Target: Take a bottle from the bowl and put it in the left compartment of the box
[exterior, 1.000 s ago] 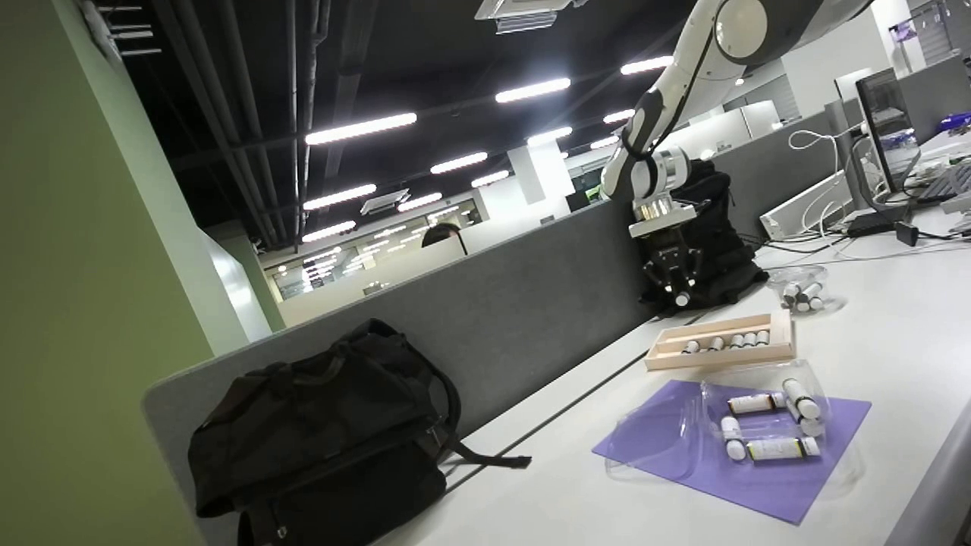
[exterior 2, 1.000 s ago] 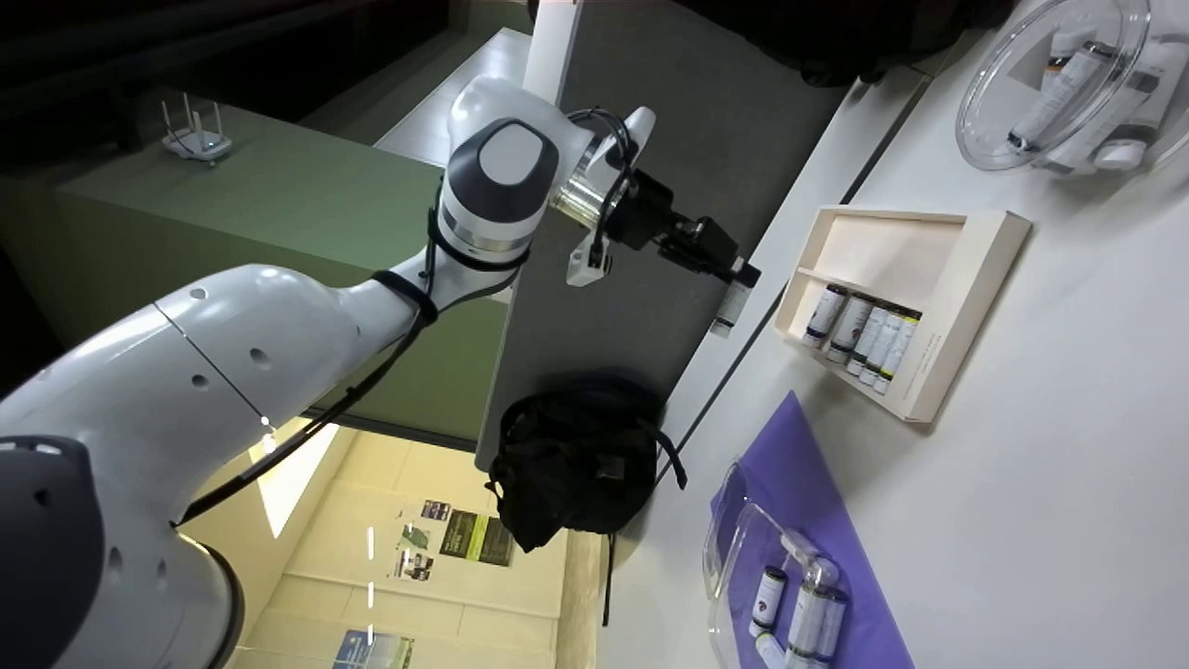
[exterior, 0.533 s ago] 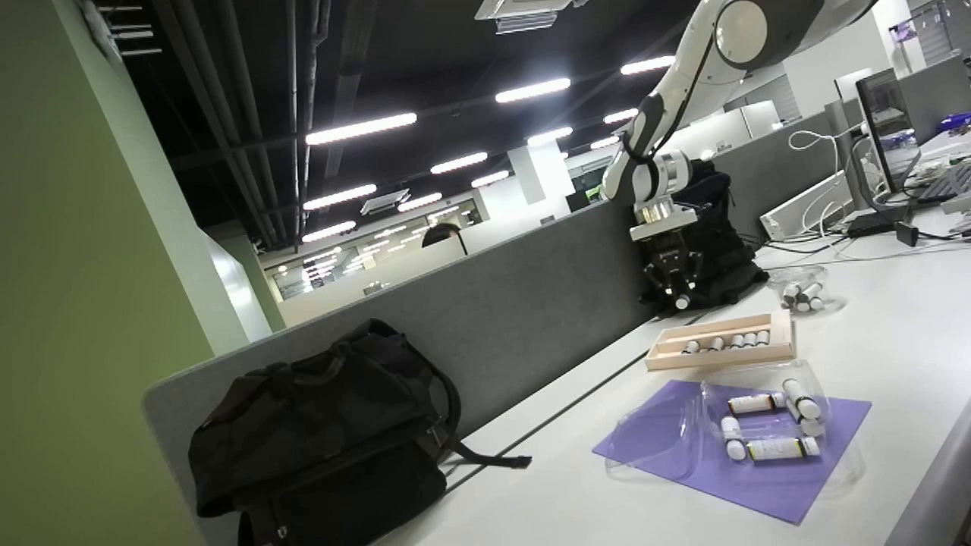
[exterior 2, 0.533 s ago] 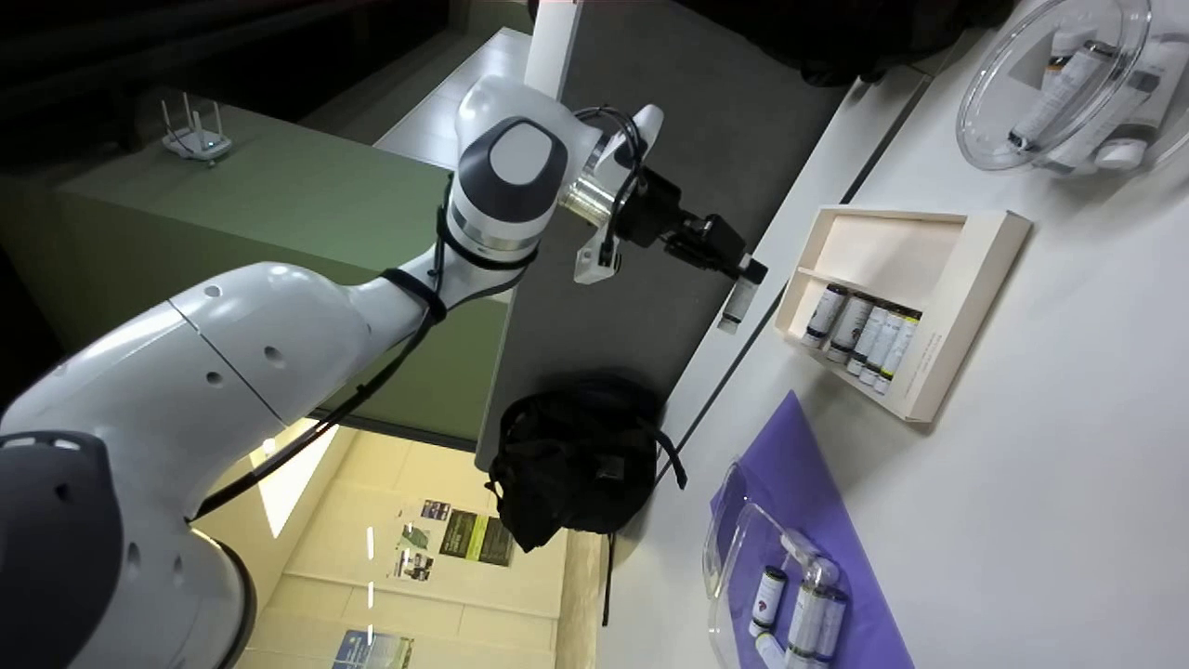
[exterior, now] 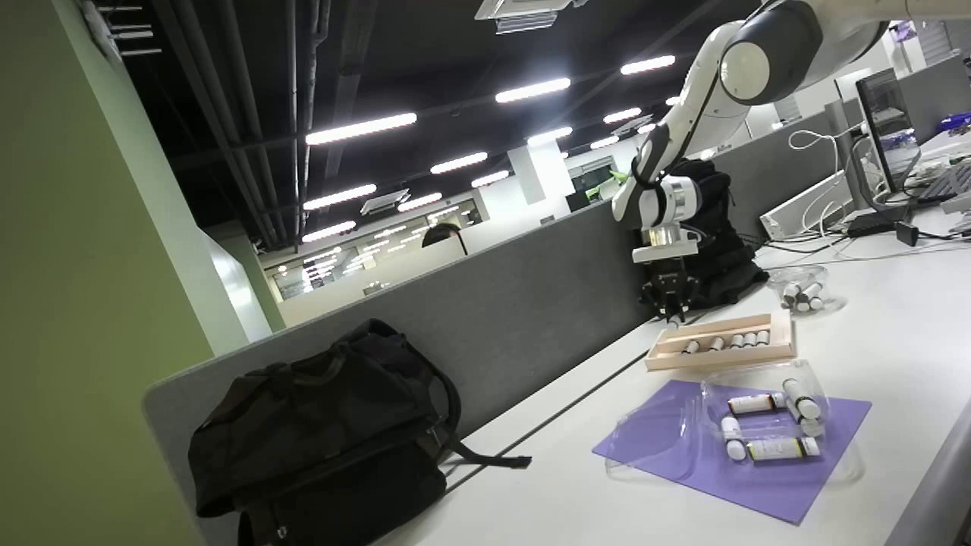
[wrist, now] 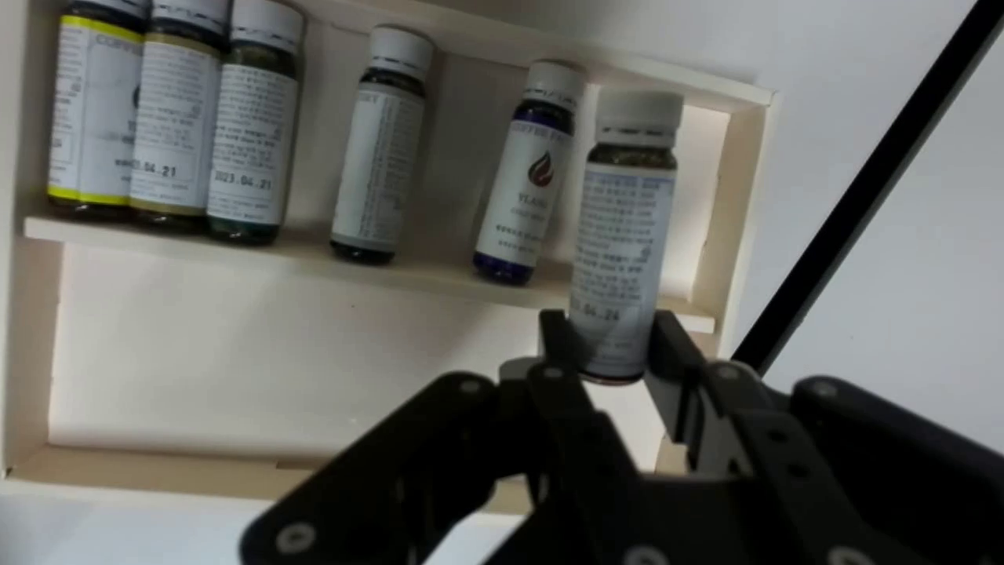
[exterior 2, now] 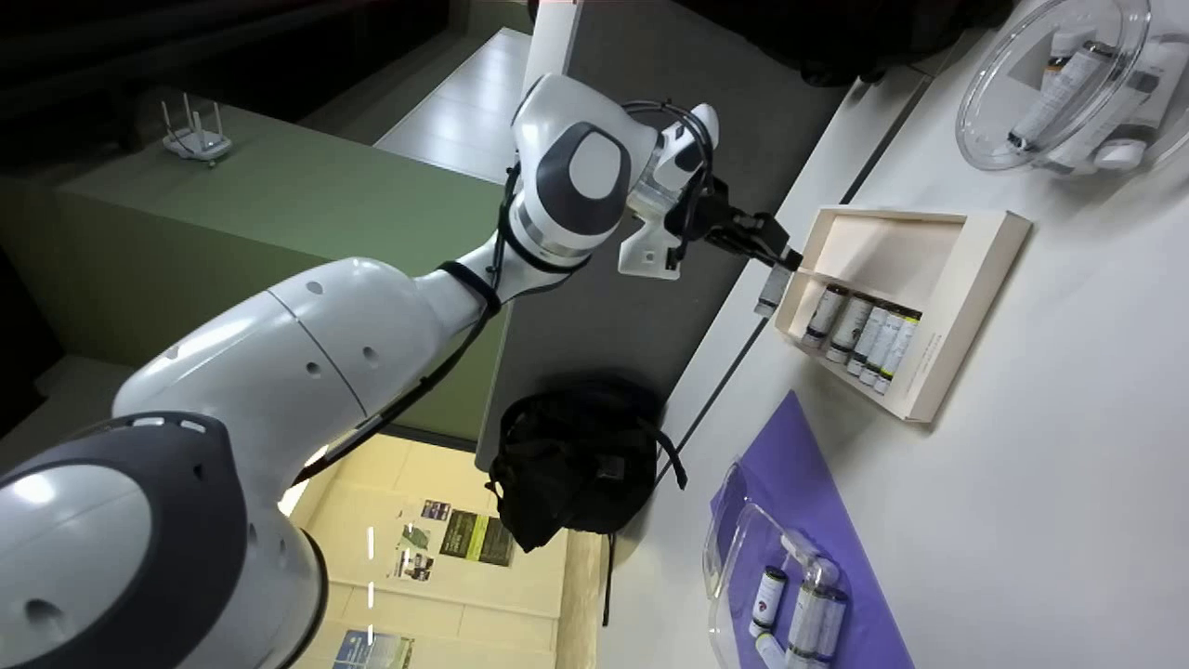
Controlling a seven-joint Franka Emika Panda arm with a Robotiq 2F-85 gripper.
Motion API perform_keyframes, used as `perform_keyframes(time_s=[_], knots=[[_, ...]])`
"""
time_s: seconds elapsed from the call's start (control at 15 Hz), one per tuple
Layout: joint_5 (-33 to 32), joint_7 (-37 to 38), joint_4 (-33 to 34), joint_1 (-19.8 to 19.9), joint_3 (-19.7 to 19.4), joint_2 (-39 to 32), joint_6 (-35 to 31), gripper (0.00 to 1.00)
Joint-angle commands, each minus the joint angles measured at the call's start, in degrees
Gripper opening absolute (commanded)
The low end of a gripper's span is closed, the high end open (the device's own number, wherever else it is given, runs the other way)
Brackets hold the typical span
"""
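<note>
The tan wooden box (exterior: 721,362) lies on the white table; it also shows in an exterior view (exterior 2: 964,311) and in the wrist view (wrist: 196,337). A divider splits it into two compartments. Several white-capped bottles (wrist: 378,165) lie in one; no bottle shows in the wider one. My gripper (wrist: 616,337) is shut on the lower end of a bottle (wrist: 626,227). The gripper (exterior 2: 790,258) holds this bottle (exterior 2: 773,288) above the table at the box's edge, cap pointing away from the fingers. The clear bowl (exterior: 798,274) with several bottles stands beyond the box.
A purple mat (exterior: 789,493) lies beside the box, with an open clear container (exterior: 815,371) and several bottles on it. A black backpack (exterior: 334,432) leans on the grey partition (exterior: 531,318); another black backpack (exterior: 721,265) stands behind the gripper.
My gripper has come down with the bottle and moved closer to the box's edge. It stays shut on the bottle. The box, bowl and mat have not moved.
</note>
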State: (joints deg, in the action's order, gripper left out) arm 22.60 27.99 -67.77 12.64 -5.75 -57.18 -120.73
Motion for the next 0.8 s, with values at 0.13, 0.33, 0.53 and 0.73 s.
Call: perform_keyframes(time_s=[0.13,0.33,0.53,0.73], knots=[[1.5,1.6,6.0,0.7,1.8,-5.8,-3.3,0.12],[1.4,1.7,7.0,0.6,2.3,-7.3,-4.7,0.12],[1.4,1.6,7.6,0.6,2.7,-7.4,-4.4,0.12],[1.1,1.8,7.1,0.2,3.0,-6.7,-3.9,0.12]])
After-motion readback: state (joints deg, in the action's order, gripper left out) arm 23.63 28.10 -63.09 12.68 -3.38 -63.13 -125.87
